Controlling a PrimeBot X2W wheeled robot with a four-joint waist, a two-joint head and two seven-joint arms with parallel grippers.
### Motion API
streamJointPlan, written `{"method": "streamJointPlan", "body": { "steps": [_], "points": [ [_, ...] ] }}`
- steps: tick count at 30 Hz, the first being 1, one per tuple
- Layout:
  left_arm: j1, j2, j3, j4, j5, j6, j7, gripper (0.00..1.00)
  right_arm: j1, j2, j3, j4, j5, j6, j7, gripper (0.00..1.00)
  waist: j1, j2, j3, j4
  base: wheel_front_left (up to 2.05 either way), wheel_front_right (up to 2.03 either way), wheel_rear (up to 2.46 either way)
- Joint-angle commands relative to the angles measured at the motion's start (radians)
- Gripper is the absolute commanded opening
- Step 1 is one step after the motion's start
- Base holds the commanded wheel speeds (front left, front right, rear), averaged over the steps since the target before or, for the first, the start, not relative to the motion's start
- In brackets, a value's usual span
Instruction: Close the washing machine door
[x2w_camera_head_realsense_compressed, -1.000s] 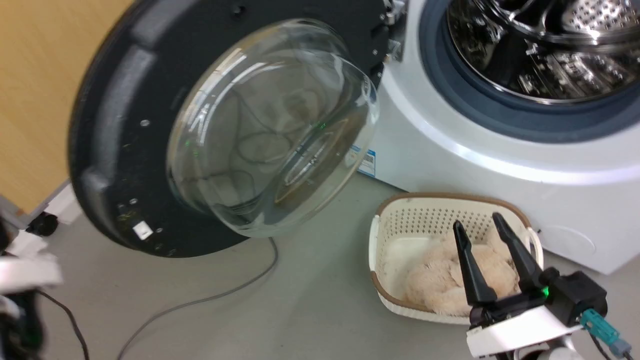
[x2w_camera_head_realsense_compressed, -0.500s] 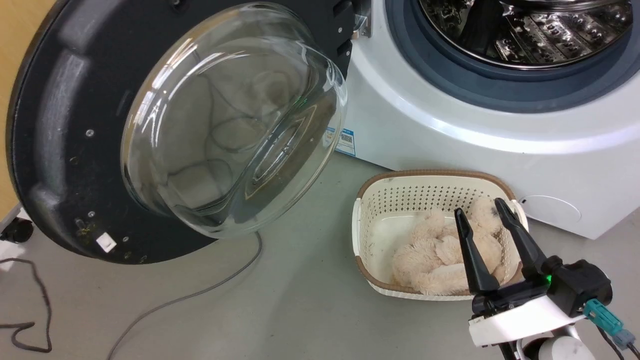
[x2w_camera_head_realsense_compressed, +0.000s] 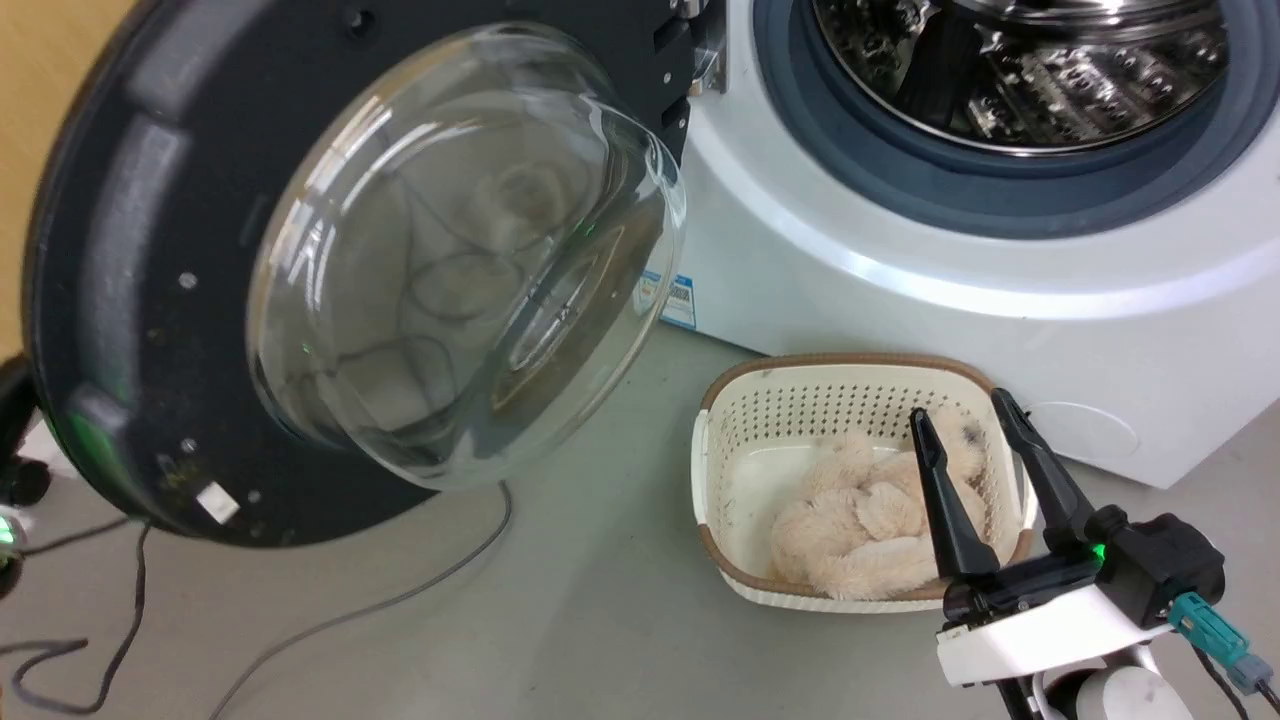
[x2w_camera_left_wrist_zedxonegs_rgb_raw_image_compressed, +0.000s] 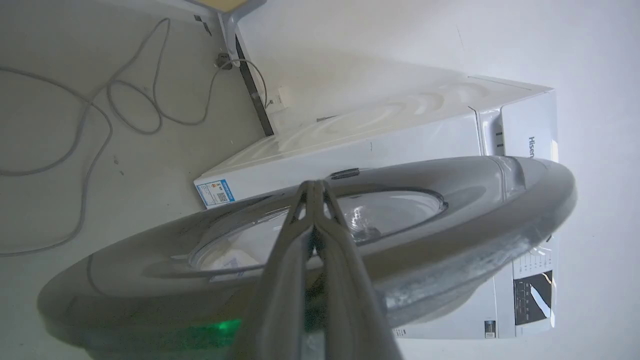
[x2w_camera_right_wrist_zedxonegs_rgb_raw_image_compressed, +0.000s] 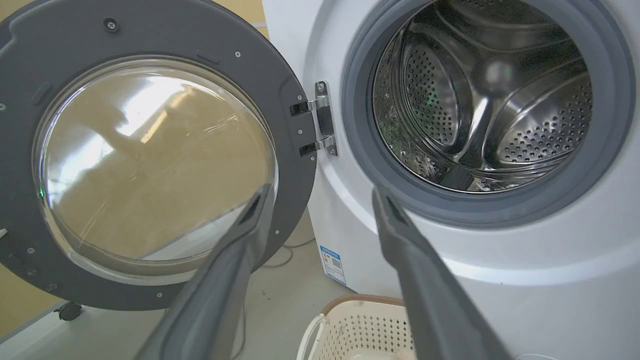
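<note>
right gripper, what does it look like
The right gripper has two long tapering black fingers on a black base, fixed to a white housing. A small green light glows at the base; a teal plug sticks out beside it.

Cannot read the print on the small blue label (x2w_camera_head_realsense_compressed: 679, 297). Lose the top of the washing machine door (x2w_camera_head_realsense_compressed: 120, 300) and of the steel drum (x2w_camera_head_realsense_compressed: 1010, 70) at the head view's upper edge. Find part of the cream basket (x2w_camera_head_realsense_compressed: 800, 410) hidden behind the right gripper (x2w_camera_head_realsense_compressed: 957, 405).
</note>
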Motion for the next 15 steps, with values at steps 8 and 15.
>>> {"method": "streamJointPlan", "body": {
  "steps": [8, 15],
  "points": [
    [0.127, -0.077, -0.043, -0.148, -0.049, 0.045, 0.137, 0.00, 0.018, 0.021, -0.024, 0.006, 0.005, 0.001, -0.005, 1.00, -0.0001, 0.0000, -0.064, -0.034, 0.00, 0.00, 0.00],
    [0.227, -0.185, -0.105, -0.308, -0.099, 0.106, 0.243, 0.00, 0.043, 0.034, -0.042, 0.011, 0.016, 0.001, -0.005, 1.00, -0.0001, 0.0000, -0.123, -0.075, 0.00, 0.00, 0.00]
  ]
}}
